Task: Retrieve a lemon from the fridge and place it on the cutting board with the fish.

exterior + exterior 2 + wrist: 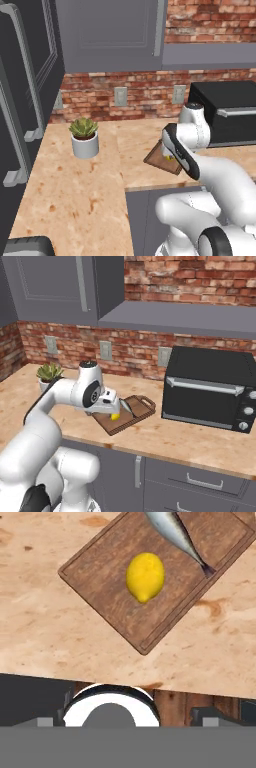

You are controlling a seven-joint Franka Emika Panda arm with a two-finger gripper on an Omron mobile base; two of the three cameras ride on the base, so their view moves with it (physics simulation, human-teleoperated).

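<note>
The pincer [113,406] is hovering just above the cutting board [114,597], fingers spread wide apart and gripping nothing. Straight ahead of it in the hand view the lemon [145,577] is lying free on the wood, and in the right base view that same lemon [115,416] is sitting right below the fingertips. Just beyond the lemon, farther from the pincer, the silvery fish [175,534] is stretching across the board, near the fruit without touching it. The board is resting flat on the speckled counter [80,190]. Off to the pincer's right the black countertop oven [207,388] is standing against the brick wall; off to its left a small potted succulent [84,136] is sitting, and beyond that the dark fridge [22,100] is showing closed doors. No lettering or labels are readable anywhere
</note>
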